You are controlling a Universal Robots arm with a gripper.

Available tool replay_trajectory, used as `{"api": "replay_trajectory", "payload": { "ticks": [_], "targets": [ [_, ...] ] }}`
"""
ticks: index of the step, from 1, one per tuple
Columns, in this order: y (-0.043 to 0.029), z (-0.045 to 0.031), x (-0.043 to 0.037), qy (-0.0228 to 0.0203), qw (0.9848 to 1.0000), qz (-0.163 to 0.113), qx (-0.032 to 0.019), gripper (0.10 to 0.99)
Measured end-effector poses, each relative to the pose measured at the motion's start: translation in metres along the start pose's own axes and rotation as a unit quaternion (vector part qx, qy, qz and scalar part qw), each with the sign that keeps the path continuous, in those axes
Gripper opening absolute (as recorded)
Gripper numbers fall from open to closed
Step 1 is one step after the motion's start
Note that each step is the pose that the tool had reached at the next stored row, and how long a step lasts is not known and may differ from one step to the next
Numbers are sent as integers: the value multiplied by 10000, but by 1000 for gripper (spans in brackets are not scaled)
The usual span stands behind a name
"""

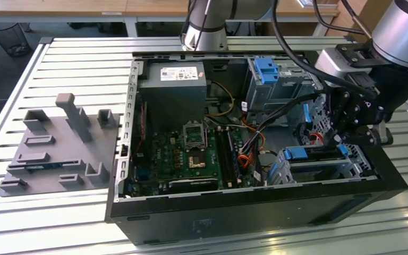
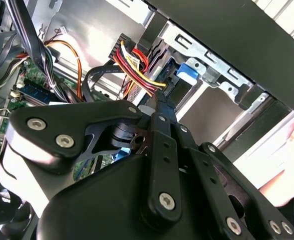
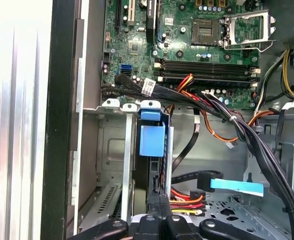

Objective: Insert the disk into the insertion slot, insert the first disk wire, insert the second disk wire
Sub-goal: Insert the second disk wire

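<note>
Disk (image 3: 152, 140) sits edge-on in the slot (image 3: 111, 150), its blue carrier tab facing out toward the motherboard (image 3: 187, 40). In the exterior view the same disk (image 1: 307, 154) lies inside the low perforated slot (image 1: 353, 164) at the near corner of the open case (image 1: 261, 212), on the exterior view's right. The case rests on a slatted metal surface (image 1: 83, 53).

Arm reaches down into the case just behind the slot, with the pincer (image 1: 335, 141) low among the cabling. In the second wrist view the pincer (image 2: 162, 102) has its fingers drawn together on the black plug of a red, yellow and black wire (image 2: 136, 65), close beside the carrier tab. In the first wrist view the pincer (image 3: 159, 212) stands at the disk's rear edge, and the wire (image 3: 187, 202) trails off beside it. Whether the plug is seated in the disk cannot be told.

A flat blue cable (image 3: 237, 186) with a black plug lies on the perforated floor, apart from the disk.

Also noted: a taller cage with a blue bracket (image 1: 268, 69) further back, and a grey fixture tray (image 1: 55, 154) on the surface at the exterior view's left.
</note>
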State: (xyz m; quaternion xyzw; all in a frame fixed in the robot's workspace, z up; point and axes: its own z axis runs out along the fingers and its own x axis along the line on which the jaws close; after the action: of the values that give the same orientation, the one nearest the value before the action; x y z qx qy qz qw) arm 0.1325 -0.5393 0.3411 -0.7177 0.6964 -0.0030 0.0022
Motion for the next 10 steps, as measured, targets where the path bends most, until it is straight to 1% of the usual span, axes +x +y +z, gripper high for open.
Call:
{"api": "replay_trajectory", "payload": {
  "ticks": [6, 10],
  "targets": [
    [71, 0, -2, 0, 10000, 0, 4, 106],
    [142, -1, -4, 0, 10000, 0, 7, 106]
  ]
}}
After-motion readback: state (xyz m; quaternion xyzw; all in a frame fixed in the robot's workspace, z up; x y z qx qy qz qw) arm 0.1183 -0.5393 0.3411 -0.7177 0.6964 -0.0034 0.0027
